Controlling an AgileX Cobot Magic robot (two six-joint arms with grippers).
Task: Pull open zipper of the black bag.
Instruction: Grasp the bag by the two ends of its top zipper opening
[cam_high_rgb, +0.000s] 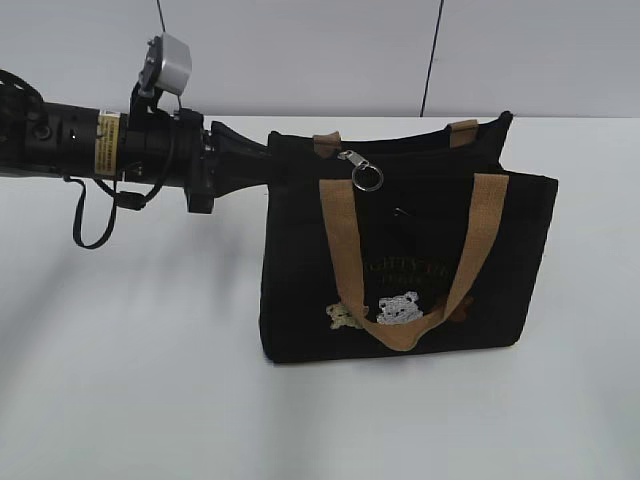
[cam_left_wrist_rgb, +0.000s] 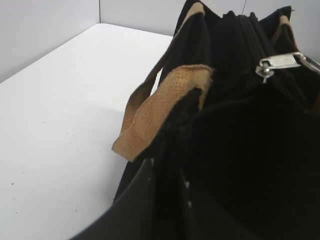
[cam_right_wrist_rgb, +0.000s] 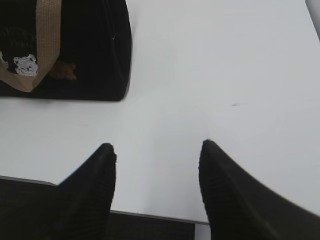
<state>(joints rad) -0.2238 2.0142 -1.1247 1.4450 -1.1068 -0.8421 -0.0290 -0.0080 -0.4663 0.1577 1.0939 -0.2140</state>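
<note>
The black bag (cam_high_rgb: 300, 280) stands upright on the white table, tan handles hanging and bear patches on its front. Its zipper (cam_left_wrist_rgb: 250, 35) runs along the top edge. The silver pull with its round ring (cam_high_rgb: 365, 172) lies near the top's left end and shows at the upper right of the left wrist view (cam_left_wrist_rgb: 280, 62). My left gripper (cam_high_rgb: 268, 152) reaches in from the left, shut on the fabric at the bag's upper left end (cam_left_wrist_rgb: 167, 172). My right gripper (cam_right_wrist_rgb: 157, 150) is open and holds nothing, well above the table to the right of the bag (cam_right_wrist_rgb: 85, 50).
A tan handle (cam_left_wrist_rgb: 160, 105) droops over the bag's near side, close to my left fingers. A black cable loop (cam_high_rgb: 90, 225) hangs under the left arm. The table's front edge (cam_right_wrist_rgb: 150, 215) lies below my right gripper. A grey wall stands behind.
</note>
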